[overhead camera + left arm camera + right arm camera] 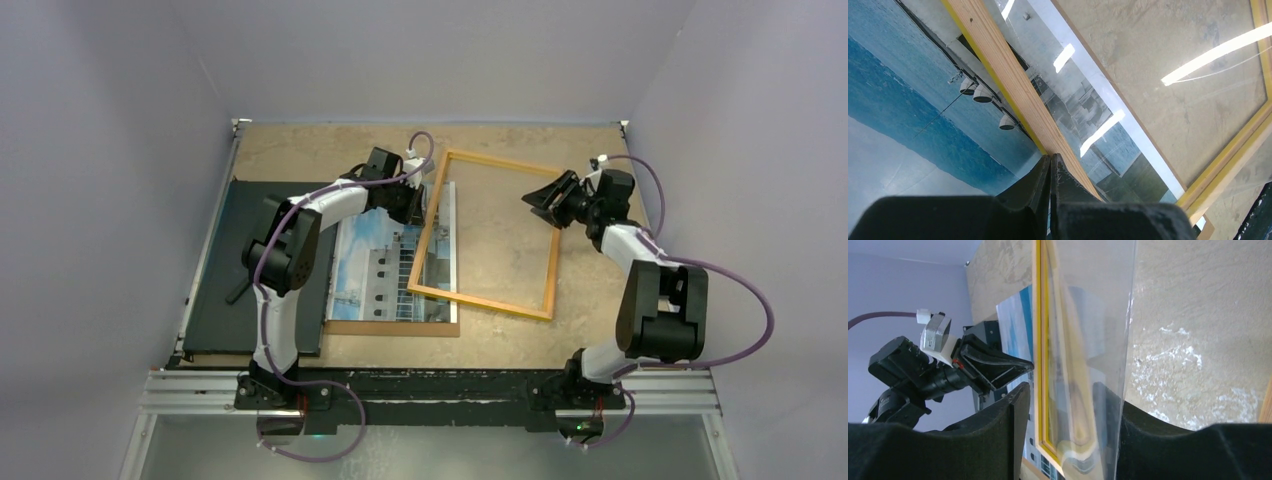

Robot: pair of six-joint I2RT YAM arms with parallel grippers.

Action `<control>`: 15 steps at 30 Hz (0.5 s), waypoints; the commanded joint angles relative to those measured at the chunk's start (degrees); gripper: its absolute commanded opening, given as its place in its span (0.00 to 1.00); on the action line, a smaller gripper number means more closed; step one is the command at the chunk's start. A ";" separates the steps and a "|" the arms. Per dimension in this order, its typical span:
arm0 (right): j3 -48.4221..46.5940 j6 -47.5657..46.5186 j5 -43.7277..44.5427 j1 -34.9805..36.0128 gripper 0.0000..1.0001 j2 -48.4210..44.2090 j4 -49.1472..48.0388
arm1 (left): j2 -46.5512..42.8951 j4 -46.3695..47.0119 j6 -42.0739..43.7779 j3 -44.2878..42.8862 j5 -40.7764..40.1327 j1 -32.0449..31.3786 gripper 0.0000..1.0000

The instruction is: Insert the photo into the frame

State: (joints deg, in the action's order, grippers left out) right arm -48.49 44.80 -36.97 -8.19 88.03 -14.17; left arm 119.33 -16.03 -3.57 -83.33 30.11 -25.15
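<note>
Thin yellow-orange picture frame with clear pane [480, 303]: skewed mid-table, its left rail overlying the large building-and-sky photo print [375, 265] on a brown backing board [390, 327] toward the near-left. Left gripper [1050, 159]: fingers fully together at that rail, actual hold unclear. Right gripper [540, 205]: jaws parted about the right rail, unclamped. Handling: square the frame to the print slowly, without dragging the print.

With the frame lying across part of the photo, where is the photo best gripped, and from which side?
Likely the photo at its near-left corner, coming from the left: it lies flat on the backing board, and the frame covers its right strip, leaving the left free.
</note>
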 commanded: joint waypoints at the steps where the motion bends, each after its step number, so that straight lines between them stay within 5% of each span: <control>1: -1.00 -2.65 0.45 0.19 0.54 -5.06 6.37 | -0.58 -1.07 -0.21 1.76 -1.10 -0.25 0.00; 15: -1.17 -7.27 3.70 0.19 0.64 -11.85 16.81 | -0.94 -1.30 -0.56 1.50 -1.58 -0.25 0.00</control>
State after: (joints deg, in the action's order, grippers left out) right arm -48.49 40.34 -35.03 -8.16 78.50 -1.91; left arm 119.24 -15.88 -3.92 -83.22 30.04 -25.15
